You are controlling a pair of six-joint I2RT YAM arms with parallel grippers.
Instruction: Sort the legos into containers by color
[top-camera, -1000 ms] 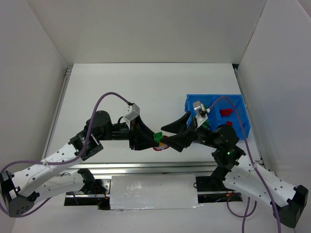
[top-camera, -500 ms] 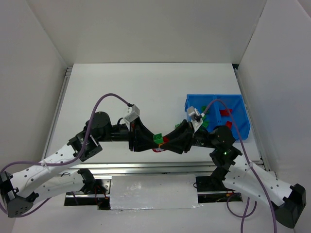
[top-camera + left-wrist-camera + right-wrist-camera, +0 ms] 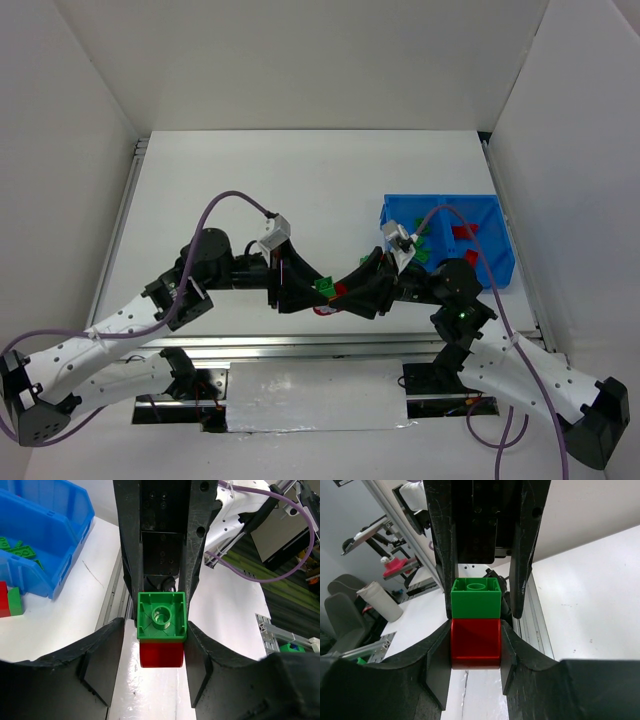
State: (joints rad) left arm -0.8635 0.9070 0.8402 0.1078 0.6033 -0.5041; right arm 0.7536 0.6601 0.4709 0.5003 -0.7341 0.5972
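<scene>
Between left gripper (image 3: 156, 625) and right gripper (image 3: 475, 630), fingertips almost meeting above the table (image 3: 250, 180): a joined pair of bricks (image 3: 330, 289), one half between each gripper's fingers. Behind and right of the right gripper: two-compartment bin (image 3: 492, 208), loose bricks (image 3: 462, 232) inside. Just beside the bin, two more bricks (image 3: 7, 600).

Robotics lab test cell

A white table (image 3: 300, 190) is enclosed by white panels (image 3: 300, 60) at the top of the overhead view and edged with aluminium rail (image 3: 300, 345). Metal framing (image 3: 370, 535) and a grey chair (image 3: 342, 615) are seen at the left of the right wrist view.
</scene>
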